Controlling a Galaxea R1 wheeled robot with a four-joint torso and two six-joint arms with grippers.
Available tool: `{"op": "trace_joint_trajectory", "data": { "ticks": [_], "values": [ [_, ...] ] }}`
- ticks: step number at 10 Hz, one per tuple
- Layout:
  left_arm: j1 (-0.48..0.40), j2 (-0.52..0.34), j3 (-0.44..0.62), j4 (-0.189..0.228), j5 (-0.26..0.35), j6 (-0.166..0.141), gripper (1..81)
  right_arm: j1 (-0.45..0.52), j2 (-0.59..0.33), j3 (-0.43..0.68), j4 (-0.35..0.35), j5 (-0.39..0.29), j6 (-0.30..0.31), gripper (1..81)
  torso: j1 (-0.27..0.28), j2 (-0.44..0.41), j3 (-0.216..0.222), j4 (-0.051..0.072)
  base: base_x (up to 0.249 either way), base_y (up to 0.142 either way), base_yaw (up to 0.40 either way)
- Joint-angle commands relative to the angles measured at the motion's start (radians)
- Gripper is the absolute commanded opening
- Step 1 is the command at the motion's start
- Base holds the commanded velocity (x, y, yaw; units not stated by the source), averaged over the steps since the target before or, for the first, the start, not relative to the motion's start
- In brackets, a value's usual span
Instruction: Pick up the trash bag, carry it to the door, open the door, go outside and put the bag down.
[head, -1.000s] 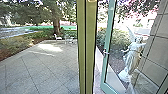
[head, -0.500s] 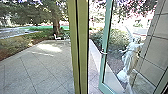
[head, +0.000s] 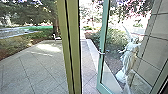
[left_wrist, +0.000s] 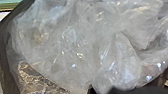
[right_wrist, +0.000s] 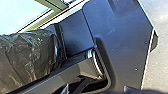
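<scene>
The trash bag (right_wrist: 27, 55) is showing its dark, wrinkled film beside the robot's base (right_wrist: 122, 47), and crumpled translucent plastic (left_wrist: 75, 45) is bunching close to the left wrist; whether either end effector is gripping or released, I cannot tell. Ahead, the glass door (head: 102, 47) is standing open. The bag is looking soft, slippery and probably light, its thin film calling for a deep hold on gathered plastic, since one loose fold could be tearing.
</scene>
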Motion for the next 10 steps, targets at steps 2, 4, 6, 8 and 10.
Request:
{"op": "trace_joint_trajectory", "data": {
  "ticks": [2, 4, 6, 8, 10],
  "values": [
    [-0.045, 0.001, 0.001, 0.005, 0.072, 0.009, 1.0, 0.033, 0.011, 0.007, -0.007, -0.057, -0.004, 81.1, 0.0, 0.0, 0.0, 0.0, 0.0, -0.12, 0.0],
    [-0.045, 0.004, 0.001, 0.005, 0.072, 0.007, 1.0, 0.032, 0.01, 0.007, -0.007, -0.057, -0.004, 81.1, 0.0, 0.0, 0.0, 0.0, 0.0, -0.124, 0.0],
    [-0.045, 0.004, 0.001, 0.005, 0.072, 0.007, 1.0, 0.029, 0.01, 0.001, -0.008, -0.058, -0.004, 81.1, 0.0, 0.0, 0.0, 0.0, 0.0, -0.125, 0.0],
    [-0.045, 0.004, 0.001, 0.005, 0.072, 0.009, 1.0, 0.02, 0.01, 0.0, -0.013, -0.057, -0.004, 81.1, 0.0, 0.0, 0.0, 0.0, 0.0, -0.125, 0.0],
    [-0.045, 0.005, 0.001, 0.005, 0.072, 0.009, 1.0, 0.017, 0.01, -0.003, -0.014, -0.058, -0.004, 81.1, 0.0, 0.0, 0.0, 0.0, 0.0, -0.125, 0.0]
  ]
}}
